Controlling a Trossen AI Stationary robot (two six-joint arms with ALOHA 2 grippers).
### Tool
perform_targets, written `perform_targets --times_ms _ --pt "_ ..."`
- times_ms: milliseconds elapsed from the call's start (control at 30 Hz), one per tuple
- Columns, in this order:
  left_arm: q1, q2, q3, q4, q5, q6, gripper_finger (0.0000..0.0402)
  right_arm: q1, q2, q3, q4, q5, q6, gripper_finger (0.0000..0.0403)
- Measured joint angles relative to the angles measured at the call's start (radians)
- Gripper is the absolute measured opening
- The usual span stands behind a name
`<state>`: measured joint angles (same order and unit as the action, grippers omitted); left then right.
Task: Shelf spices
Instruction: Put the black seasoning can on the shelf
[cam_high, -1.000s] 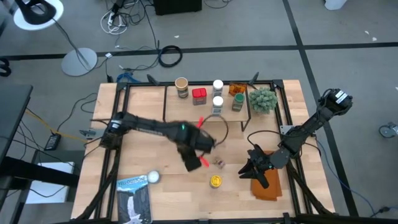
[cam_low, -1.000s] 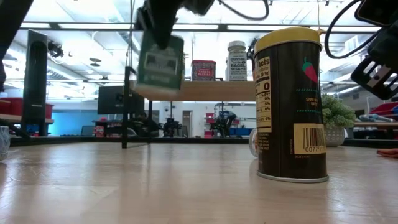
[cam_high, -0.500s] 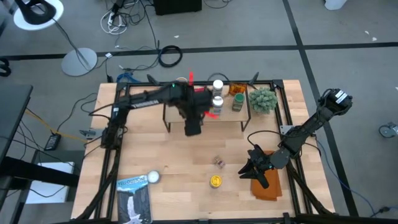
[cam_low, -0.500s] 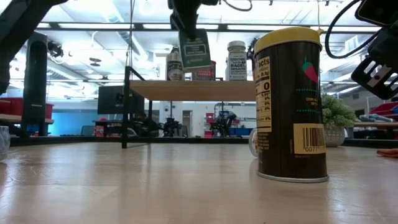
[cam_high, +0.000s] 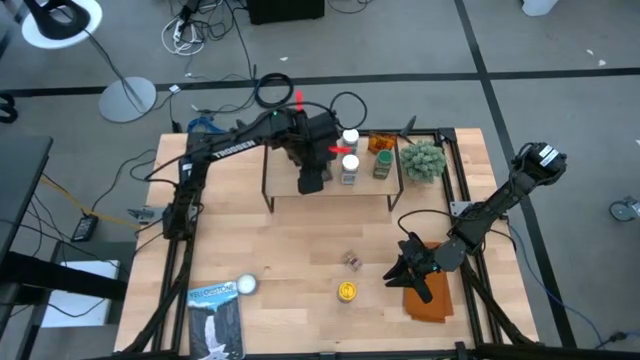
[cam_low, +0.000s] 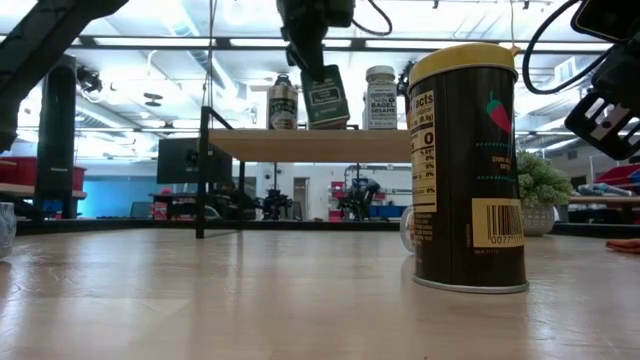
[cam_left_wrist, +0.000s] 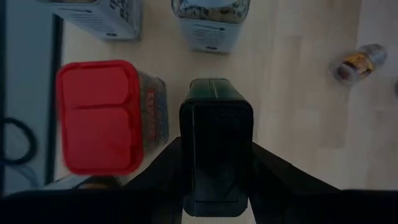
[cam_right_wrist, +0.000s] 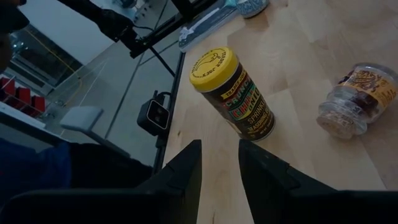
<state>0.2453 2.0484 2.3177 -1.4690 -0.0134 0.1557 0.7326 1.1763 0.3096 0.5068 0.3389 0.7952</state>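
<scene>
- Left gripper (cam_left_wrist: 214, 163), jaws clamped on a dark green tin (cam_left_wrist: 216, 146), hovers over the shelf (cam_low: 315, 145), beside the red-lidded jar (cam_left_wrist: 99, 115).
- Best practice: lower level into the open gap before releasing.
- Right gripper (cam_right_wrist: 219, 163), jaws narrowly parted and empty, waits near the yellow-lidded jar (cam_right_wrist: 232, 92).

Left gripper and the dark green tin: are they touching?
Touching. In the left wrist view the left gripper has a finger pressed on each side of the dark green tin; the low view shows the tin hanging from it above the shelf.
</scene>
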Motion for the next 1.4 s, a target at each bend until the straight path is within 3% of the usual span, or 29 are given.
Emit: perform_targets --times_ms 533,833,1400 --pt "0.003 0.016 -0.001 0.062 0.023 0.074 0.0161 0.0 0.0 0.0 0.0 -0.026 -0.003 0.0107" --pt "0.003 0.035 -0.001 -0.019 0.023 0.059 0.0163 0.0 0.0 0.0 0.0 -0.028 -0.003 0.0107" --pt "0.003 0.036 -0.001 0.009 0.052 0.05 0.0164 0.0 0.0 0.0 0.0 -0.028 0.013 0.0107"
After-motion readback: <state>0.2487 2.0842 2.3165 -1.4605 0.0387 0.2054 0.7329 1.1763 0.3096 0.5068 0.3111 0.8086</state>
